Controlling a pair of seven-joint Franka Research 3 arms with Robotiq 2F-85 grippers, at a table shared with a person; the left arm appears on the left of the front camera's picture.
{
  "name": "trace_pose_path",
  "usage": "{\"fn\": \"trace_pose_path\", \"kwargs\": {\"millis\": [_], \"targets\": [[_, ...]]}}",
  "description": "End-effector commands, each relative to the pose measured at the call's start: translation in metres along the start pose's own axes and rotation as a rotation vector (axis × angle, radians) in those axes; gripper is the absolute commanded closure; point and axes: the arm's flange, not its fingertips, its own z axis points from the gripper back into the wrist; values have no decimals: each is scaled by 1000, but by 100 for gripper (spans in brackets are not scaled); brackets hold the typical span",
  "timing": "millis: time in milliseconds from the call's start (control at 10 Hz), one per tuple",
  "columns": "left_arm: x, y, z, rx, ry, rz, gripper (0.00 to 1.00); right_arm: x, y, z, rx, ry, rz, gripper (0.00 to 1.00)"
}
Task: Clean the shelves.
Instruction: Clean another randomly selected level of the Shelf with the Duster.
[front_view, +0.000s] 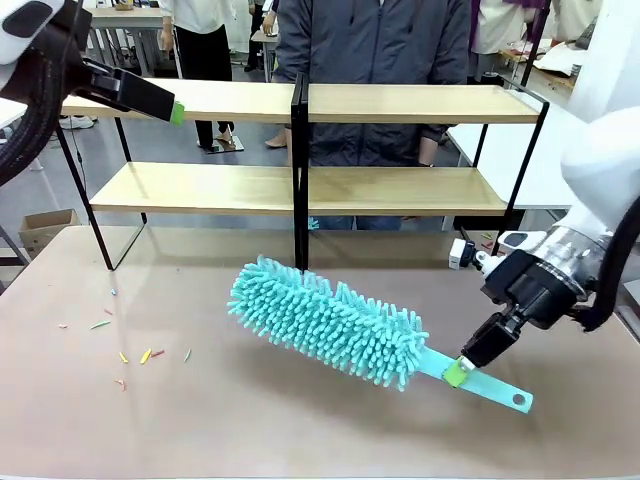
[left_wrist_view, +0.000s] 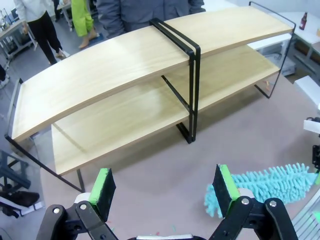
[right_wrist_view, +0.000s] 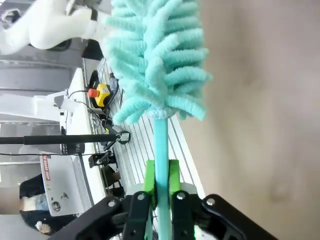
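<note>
Shelves stand well behind right hand clamping duster.

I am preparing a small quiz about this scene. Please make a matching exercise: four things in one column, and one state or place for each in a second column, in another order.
Things:
1. right gripper
2. left gripper
3. duster
4. shelves

States or places:
A. open, holding nothing
B. bare wooden boards at the far side of the table
C. shut on a turquoise handle
D. fluffy head over the tabletop

Pairs: 1-C, 2-A, 3-D, 4-B
</note>
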Motion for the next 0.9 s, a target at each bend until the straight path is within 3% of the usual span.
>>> {"fn": "trace_pose_path", "kwargs": {"millis": [0, 100, 200, 600, 800], "targets": [[-8, 0, 0, 1, -5, -2, 0, 47, -7, -24, -17, 161, 1, 88], [-8, 0, 0, 1, -5, -2, 0, 56, -10, -10, 32, 122, 55, 88], [-8, 0, 0, 1, -5, -2, 0, 42, -3, 19, 17, 53, 87, 88], [-8, 0, 0, 1, -5, -2, 0, -124, 47, 181, -156, -484, 121, 88], [-8, 0, 0, 1, -5, -2, 0, -184, 60, 237, -120, -822, 219, 88]]}}
